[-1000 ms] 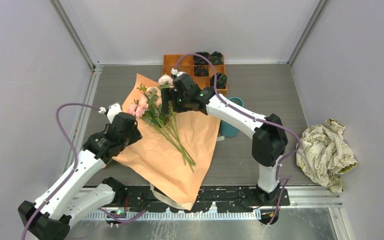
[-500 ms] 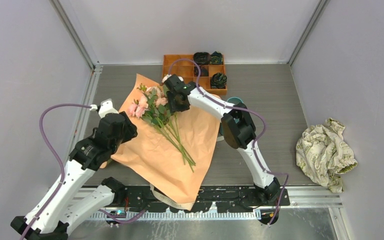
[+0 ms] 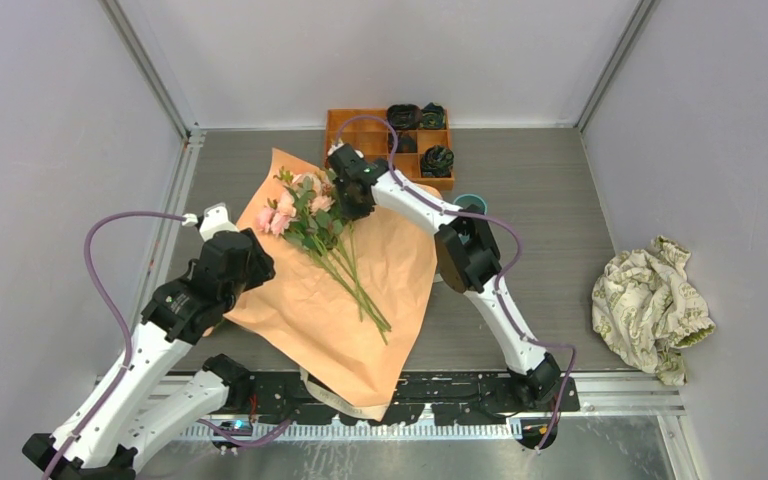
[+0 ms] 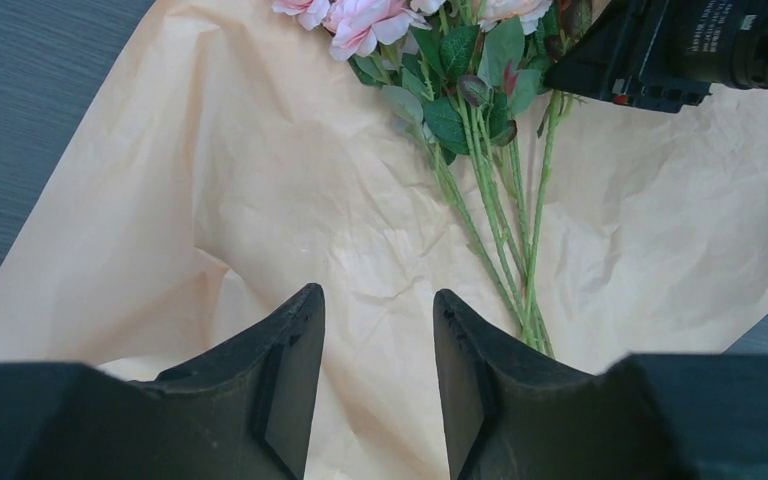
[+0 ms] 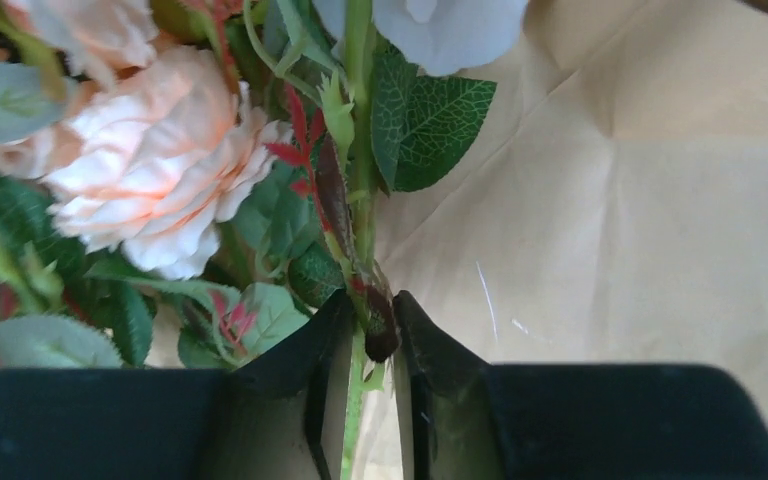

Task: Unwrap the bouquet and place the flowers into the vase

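Observation:
The bouquet lies unwrapped: its peach paper (image 3: pixel 340 320) is spread flat on the table, and the flowers (image 3: pixel 305 215) lie across it, pink blooms to the far left, green stems (image 3: pixel 360 285) trailing toward me. My right gripper (image 3: pixel 348 203) is down on the bunch just below the blooms. In the right wrist view it (image 5: pixel 370 312) is shut on a green stem (image 5: pixel 362 200) and a dark bud beside a peach bloom (image 5: pixel 160 150). My left gripper (image 4: pixel 378 295) hovers open over the paper (image 4: pixel 260 200) with nothing between its fingers. The teal vase (image 3: pixel 472 203) is mostly hidden behind my right arm.
An orange compartmented tray (image 3: pixel 360 130) with dark rolled bundles stands at the back. A crumpled floral cloth (image 3: pixel 650 305) lies at the right. A cream ribbon (image 3: pixel 335 398) trails off the paper's near corner. Grey walls close in on three sides.
My right arm has reached left and lower onto the bunch below the blooms, and its jaws have closed from wide open onto a stem. The left arm drew back slightly.

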`<move>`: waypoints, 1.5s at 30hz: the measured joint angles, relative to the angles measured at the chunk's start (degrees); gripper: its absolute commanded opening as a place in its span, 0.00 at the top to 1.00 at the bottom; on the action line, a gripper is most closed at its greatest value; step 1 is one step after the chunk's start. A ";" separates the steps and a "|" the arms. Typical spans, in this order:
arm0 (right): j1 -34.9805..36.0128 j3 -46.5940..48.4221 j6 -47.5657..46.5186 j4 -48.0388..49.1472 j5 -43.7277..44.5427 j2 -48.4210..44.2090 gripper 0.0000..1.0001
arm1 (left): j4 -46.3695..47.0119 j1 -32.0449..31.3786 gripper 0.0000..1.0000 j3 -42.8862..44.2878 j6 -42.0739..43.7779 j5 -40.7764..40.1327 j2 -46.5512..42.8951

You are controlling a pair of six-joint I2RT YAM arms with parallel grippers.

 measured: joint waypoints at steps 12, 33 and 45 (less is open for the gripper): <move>-0.98 -0.46 0.04 0.37 -2.43 0.33 0.99 | -0.26 0.00 0.55 -0.42 -0.02 0.02 -0.15; -0.87 -24.87 -21.59 21.29 20.28 -57.11 0.99 | 0.79 0.00 0.55 -0.42 -0.20 1.92 2.14; -0.87 -43.82 -42.16 47.41 33.44 -69.59 0.99 | 4.83 0.00 0.55 -0.44 -0.26 5.75 3.89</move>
